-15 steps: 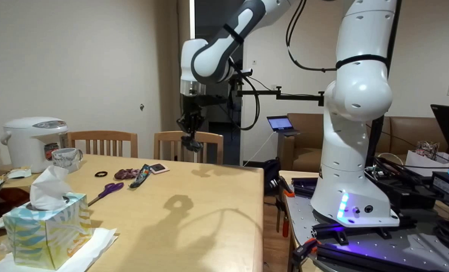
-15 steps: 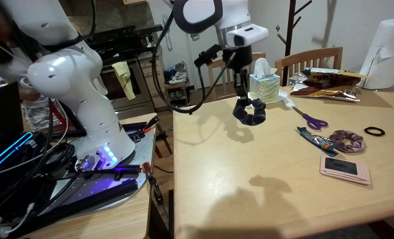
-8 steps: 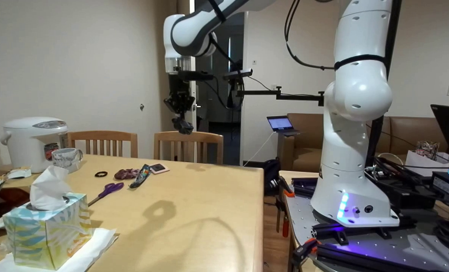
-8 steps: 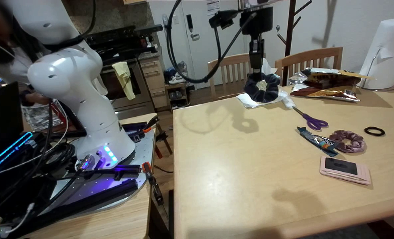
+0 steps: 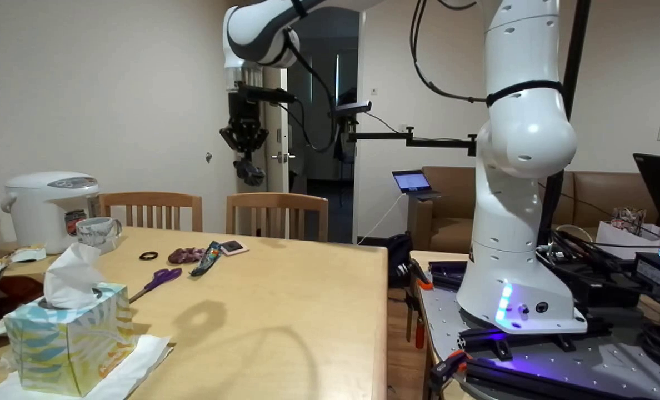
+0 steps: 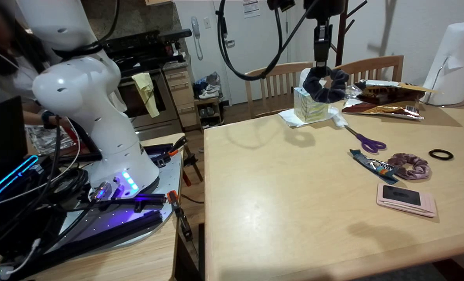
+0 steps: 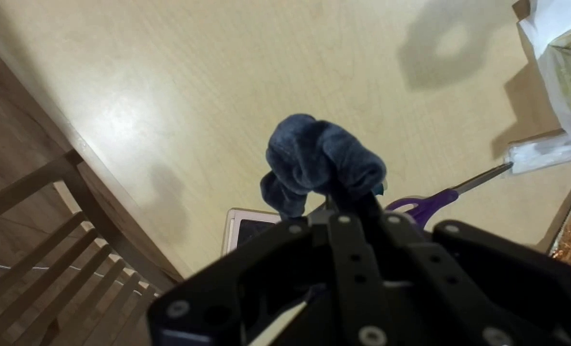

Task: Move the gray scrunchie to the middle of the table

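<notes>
The jaws are pinched together on one side of the gray scrunchie (image 6: 329, 96), which hangs as a loop in the air, well clear of the worktop (image 6: 271, 195). The likeliest fault from here is letting go too high: the ring looks soft and springy, so it might bounce or roll off its mark. Parting the jaws may not free it either; the velvety cloth could cling, or hook if one jaw sits inside the loop, which I cannot make out. Placement is another hazard, since neither exterior view shows the whole worktop and its middle is easy to misjudge. Lowered carelessly, the loop could land on the snack bar (image 6: 374, 166) or the mauve scrunchie (image 6: 421, 168) just beside it, or snag on the blades of the purple-handled scissors (image 6: 362, 138).

Counted, there is one gray scrunchie, one mauve scrunchie, one snack bar, one pair of scissors, one black hair tie (image 6: 441, 158), one pink card wallet (image 6: 407, 200), one tissue box (image 5: 71, 339), one marbled mug (image 5: 98, 233), one hot-water dispenser (image 5: 49, 214) and one paper-towel roll (image 6: 452, 62). Each exterior view shows two slatted wooden chairs (image 5: 277, 201). The foil bags (image 6: 388, 99) overlap too much to number.
</notes>
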Tool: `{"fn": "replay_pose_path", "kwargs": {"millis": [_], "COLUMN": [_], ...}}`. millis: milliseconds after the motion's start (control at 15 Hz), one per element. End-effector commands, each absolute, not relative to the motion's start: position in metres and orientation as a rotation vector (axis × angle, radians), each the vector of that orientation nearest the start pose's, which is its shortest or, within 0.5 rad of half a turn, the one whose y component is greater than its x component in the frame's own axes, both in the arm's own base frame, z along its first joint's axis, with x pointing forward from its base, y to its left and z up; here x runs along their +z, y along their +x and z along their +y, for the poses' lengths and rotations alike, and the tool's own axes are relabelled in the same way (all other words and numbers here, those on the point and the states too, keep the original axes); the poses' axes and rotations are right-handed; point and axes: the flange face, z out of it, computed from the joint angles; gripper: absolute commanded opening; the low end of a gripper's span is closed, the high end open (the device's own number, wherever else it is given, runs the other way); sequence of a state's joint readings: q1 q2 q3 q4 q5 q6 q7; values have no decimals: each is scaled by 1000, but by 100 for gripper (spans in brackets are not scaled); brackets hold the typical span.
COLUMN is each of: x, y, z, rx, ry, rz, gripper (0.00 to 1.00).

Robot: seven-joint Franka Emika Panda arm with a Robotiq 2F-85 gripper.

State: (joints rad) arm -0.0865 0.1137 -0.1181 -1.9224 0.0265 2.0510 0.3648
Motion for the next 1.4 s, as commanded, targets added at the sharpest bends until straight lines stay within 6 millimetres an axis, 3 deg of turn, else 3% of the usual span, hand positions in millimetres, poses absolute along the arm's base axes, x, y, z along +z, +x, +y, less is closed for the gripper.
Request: {"fn": "replay_pose_path", "kwargs": {"millis": [0,200,267,933,1000,1200,1333], "x": [436,437,435,435,435,436,449], "y": [588,591,585,588,588,597,613], "z": [-116,-116,-116,-116,-116,-118,-120], "rx": [47,82,41,55,55,-9,-92], "ry": [-2970,-2967,-2989,-2986,-2986,-2968,-2950], "rz": [870,876,899,900,900,933,941], "gripper": [1,1,6,6,1,1,1]}}
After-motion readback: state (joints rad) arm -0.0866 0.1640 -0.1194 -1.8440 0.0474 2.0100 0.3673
